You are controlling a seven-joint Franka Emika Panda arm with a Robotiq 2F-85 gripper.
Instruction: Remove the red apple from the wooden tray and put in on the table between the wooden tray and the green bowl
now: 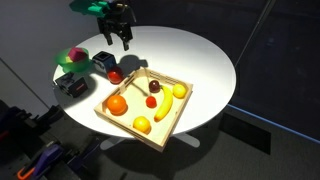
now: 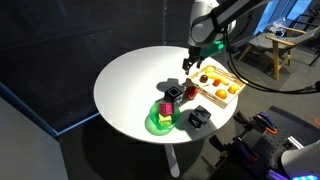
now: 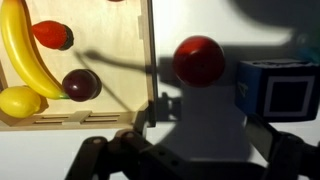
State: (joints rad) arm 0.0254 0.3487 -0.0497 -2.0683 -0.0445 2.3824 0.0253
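Note:
The red apple [image 3: 198, 60] sits on the white table [image 3: 200, 120], just outside the wooden tray [image 3: 100, 55] and beside the blue-and-white cube [image 3: 275, 92]. In an exterior view the apple [image 1: 115, 75] lies between the tray [image 1: 150, 135] and the green bowl [image 1: 70, 66], which holds something pink. My gripper [image 1: 119, 40] hangs above the apple, open and empty. In the wrist view the gripper's fingers [image 3: 205, 130] stand wide apart below the apple. The gripper [image 2: 191, 58], the apple [image 2: 189, 91], the tray [image 2: 213, 101] and the bowl [image 2: 158, 124] also show in an exterior view.
The tray holds a banana [image 3: 20, 50], two lemons [image 3: 18, 100], a small red fruit [image 3: 52, 35], a dark maroon fruit [image 3: 82, 85] and an orange [image 1: 117, 104]. A black object [image 1: 70, 85] sits near the bowl at the table's edge.

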